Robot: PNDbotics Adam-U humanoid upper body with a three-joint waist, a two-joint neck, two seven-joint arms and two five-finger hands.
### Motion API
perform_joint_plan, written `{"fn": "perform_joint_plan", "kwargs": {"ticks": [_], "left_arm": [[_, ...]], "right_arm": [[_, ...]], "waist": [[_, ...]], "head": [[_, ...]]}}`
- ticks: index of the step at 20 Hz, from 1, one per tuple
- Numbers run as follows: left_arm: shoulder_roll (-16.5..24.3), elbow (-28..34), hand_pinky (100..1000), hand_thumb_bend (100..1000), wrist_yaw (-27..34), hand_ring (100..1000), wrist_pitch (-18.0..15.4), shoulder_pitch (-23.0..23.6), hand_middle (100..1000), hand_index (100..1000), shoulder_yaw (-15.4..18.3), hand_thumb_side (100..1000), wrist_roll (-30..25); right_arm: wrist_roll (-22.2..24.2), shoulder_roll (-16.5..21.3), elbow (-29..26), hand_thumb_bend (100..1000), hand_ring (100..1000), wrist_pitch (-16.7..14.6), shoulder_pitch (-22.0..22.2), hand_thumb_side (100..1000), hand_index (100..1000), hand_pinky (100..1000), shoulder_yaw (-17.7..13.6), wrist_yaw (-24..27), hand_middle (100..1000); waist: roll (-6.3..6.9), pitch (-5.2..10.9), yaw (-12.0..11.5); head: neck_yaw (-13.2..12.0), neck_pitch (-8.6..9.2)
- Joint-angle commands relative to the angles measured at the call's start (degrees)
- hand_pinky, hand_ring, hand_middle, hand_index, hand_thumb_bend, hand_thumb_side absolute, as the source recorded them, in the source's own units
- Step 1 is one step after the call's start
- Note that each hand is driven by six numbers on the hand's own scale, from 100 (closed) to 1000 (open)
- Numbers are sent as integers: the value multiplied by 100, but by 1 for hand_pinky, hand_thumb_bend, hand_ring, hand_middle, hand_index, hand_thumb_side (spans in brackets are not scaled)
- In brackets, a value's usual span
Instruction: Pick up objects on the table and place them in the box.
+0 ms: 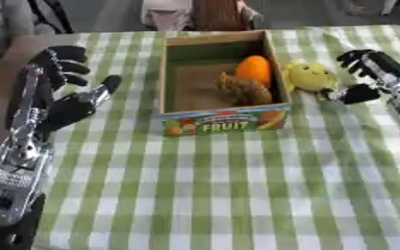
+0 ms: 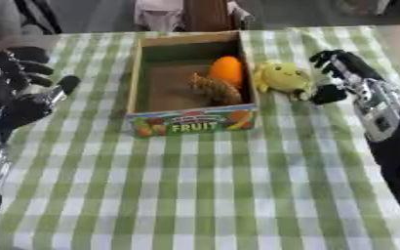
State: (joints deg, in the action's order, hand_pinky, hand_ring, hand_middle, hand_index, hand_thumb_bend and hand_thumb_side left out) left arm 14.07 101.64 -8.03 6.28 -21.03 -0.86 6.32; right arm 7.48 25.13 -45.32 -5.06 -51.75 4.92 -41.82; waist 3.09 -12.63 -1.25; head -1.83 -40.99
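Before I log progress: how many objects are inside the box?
2: an orange fruit at the box's far right and a brown spiky piece just in front of it. Nothing else shows, though the near wall may hide something small.

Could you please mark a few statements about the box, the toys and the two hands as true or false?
1. The orange fruit lies inside the box. True.
2. The yellow toy is in the box. False: it lies on the tablecloth beside the box's right wall.
3. The left hand holds a toy. False: it is open, holding nothing.
4. The right hand is next to the yellow toy. True.
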Motion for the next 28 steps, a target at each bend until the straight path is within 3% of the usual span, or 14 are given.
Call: {"fn": "perform_joint_plan", "kwargs": {"ticks": [1,6,8,11,13,17,22,28], "left_arm": [[43,94,569,670,26,610,-16,-78,597,693,30,199,-17],[38,93,569,669,25,610,-17,-83,596,693,26,199,-28],[37,92,569,669,26,610,-17,-84,596,693,24,200,-32],[34,90,569,669,27,609,-18,-83,596,693,23,200,-35],[32,90,569,668,27,609,-18,-85,595,693,23,200,-36],[31,89,570,667,28,609,-17,-84,595,693,23,200,-34],[30,89,570,666,30,609,-16,-80,595,693,26,200,-29],[33,90,570,664,29,608,-16,-70,594,693,35,199,-18]], "right_arm": [[-3,3,-25,583,744,-44,-146,192,831,717,-9,-55,725],[102,-68,-27,529,742,-146,-154,163,748,717,23,-13,716],[126,-78,-25,465,740,-167,-153,100,677,716,32,-15,709],[118,-86,-31,340,730,-161,-147,100,534,709,33,-43,683],[46,-88,-46,337,718,-133,-144,100,445,703,28,-67,659],[-282,-84,-93,178,691,-40,-138,100,307,689,17,-97,608],[-617,-77,-148,246,666,-13,-136,100,221,678,39,-109,572],[-1150,-25,-458,263,625,31,-163,100,197,660,27,60,533]], "waist": [[-9,82,-19],[-4,77,-29],[-1,75,-31],[0,75,-29],[-1,75,-27],[-3,76,-26],[-7,80,-23],[-20,95,-17]], "head": [[26,43],[41,38],[45,35],[52,30],[53,29],[53,29],[50,35],[39,39]]}}
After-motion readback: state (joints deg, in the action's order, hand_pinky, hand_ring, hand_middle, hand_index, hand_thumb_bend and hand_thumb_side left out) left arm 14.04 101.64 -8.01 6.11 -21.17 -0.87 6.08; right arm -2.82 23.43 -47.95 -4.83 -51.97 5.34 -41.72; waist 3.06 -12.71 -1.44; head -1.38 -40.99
